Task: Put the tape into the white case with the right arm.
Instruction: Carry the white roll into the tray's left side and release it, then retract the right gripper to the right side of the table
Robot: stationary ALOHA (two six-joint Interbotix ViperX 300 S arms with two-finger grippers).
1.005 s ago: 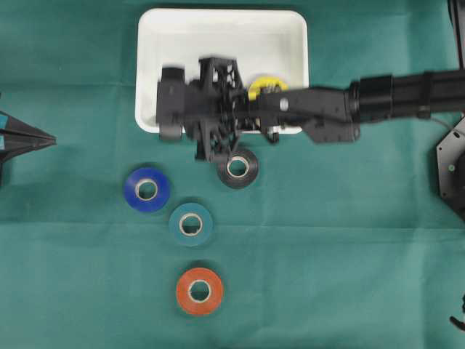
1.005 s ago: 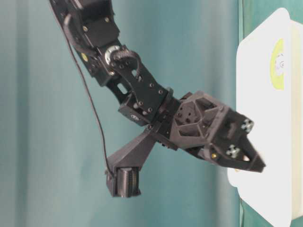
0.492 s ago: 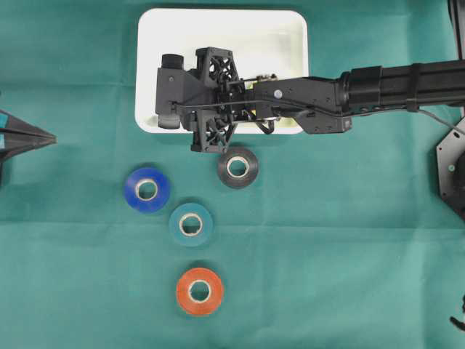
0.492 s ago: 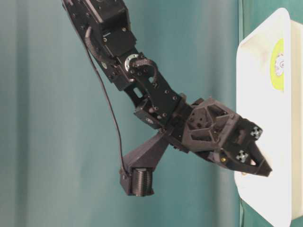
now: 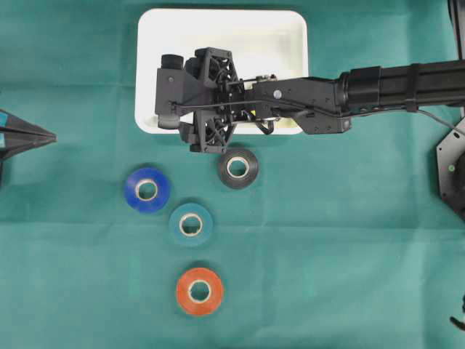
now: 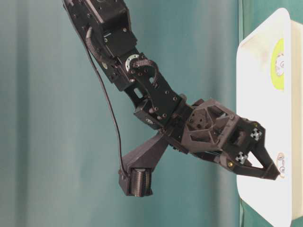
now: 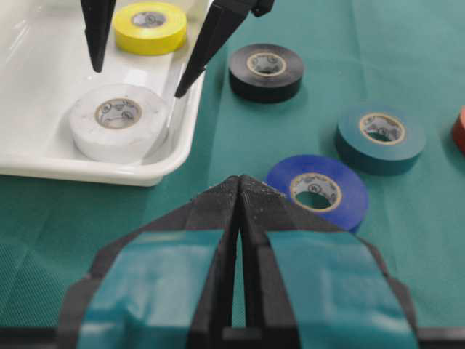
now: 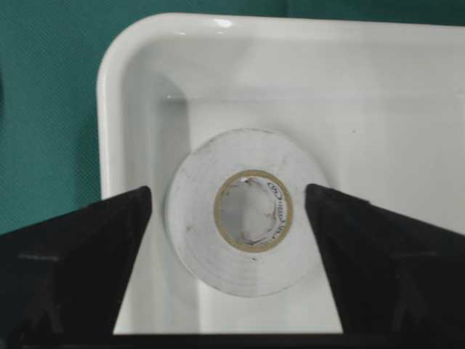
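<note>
Looking down through the right wrist view, we see the white tape roll (image 8: 245, 222) lying flat on the floor of the white case (image 8: 131, 87), in a corner, with the right gripper (image 8: 229, 218) spread around it: one finger on each side, a visible gap to the roll on the left, so released, not grasping. From the left wrist view we get the same: the two pointed black fingers (image 7: 205, 43) hang above the roll (image 7: 118, 120), tips clear of it, one tip over the case interior and the other over the near rim. A yellow roll (image 7: 150, 26) also sits in the case, farther back. On the green counter (image 5: 327, 254) outside the case we count four rolls: black (image 5: 237, 168) just below the case edge, blue (image 5: 147, 189), teal (image 5: 191, 224) and orange (image 5: 199, 291) stepping away from it. The right arm (image 5: 378, 87) reaches in from the right of the overhead view and covers the case's lower half. The left gripper (image 7: 238, 211) sits at the far left edge of the overhead view, well apart from everything, its teal-patched fingers pressed together on nothing.
</note>
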